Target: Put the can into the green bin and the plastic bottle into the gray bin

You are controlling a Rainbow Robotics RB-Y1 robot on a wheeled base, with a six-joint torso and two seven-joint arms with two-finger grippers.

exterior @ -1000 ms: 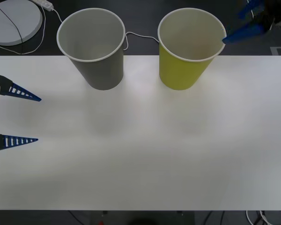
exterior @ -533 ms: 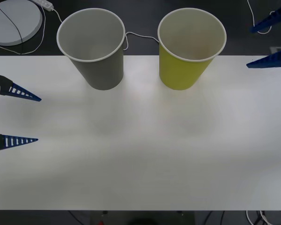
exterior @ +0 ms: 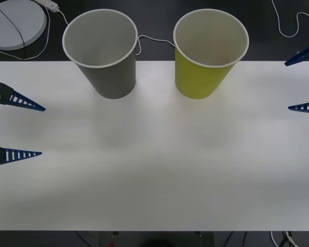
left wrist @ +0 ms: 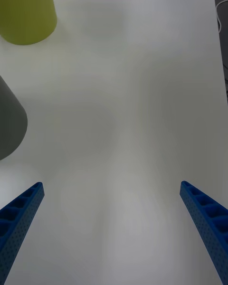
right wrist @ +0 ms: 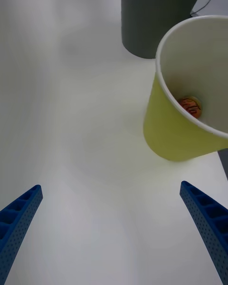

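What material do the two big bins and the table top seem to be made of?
The green bin and the gray bin look like matte coated paper: tapered cup shape, thin white rolled rim, pale inner wall. The table seems a smooth white laminate with a soft sheen, though the exact material is not certain.

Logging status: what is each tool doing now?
Left tool: open, holding nothing.
Right tool: open, holding nothing.

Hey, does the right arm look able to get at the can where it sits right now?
Probably not easily. The can lies at the bottom of the green bin, walled in by its tall sides. The right gripper is open at the table's right edge, so only a reach down through the open top looks free.
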